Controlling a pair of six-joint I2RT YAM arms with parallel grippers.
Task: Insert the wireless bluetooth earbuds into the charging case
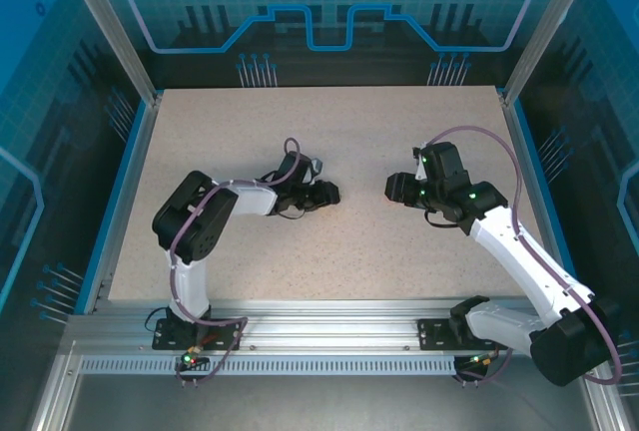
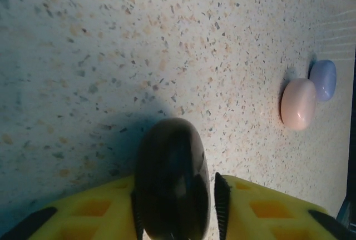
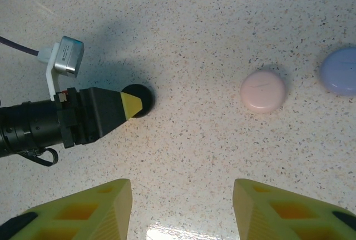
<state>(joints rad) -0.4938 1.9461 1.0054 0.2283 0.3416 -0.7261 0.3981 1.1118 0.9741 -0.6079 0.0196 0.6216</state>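
A closed, glossy black charging case [image 2: 172,179] lies on the speckled table between the yellow fingers of my left gripper [image 2: 178,195]. The left pad sits against it, and a thin strip of table shows between it and the right pad [image 2: 221,206]. In the right wrist view the same black case [image 3: 139,100] peeks out at the left gripper's yellow fingertip [image 3: 130,105]. My right gripper [image 3: 182,195] hovers open over bare table, nothing between its fingers. In the top view the two grippers face each other, left [image 1: 324,194] and right [image 1: 391,190]. The earbuds are out of view.
A closed pale pink case [image 3: 263,90] and a closed purple case [image 3: 340,71] lie side by side beyond the right gripper. In the left wrist view the pink case [image 2: 298,104] partly hides the purple case [image 2: 324,80]. A blue rim [image 1: 125,192] borders the table.
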